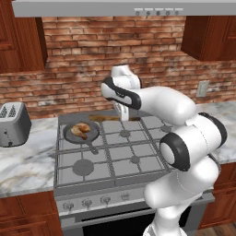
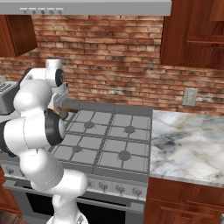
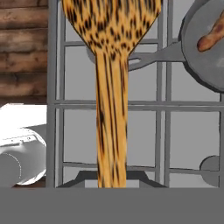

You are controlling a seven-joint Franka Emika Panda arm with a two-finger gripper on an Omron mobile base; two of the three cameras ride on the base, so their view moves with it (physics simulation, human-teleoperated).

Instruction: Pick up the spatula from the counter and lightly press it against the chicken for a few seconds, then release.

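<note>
You have the gripper (image 1: 123, 115) clamped tight on the handle of the wooden spatula (image 3: 111, 113), holding it over the back of the stove (image 1: 120, 153) with the blade pointing toward the pan (image 1: 95, 133). The chicken (image 1: 82, 130) lies in that pan on the back left burner. In the hand view the spatula's blade crosses the pan's handle and stands apart from the chicken.
</note>
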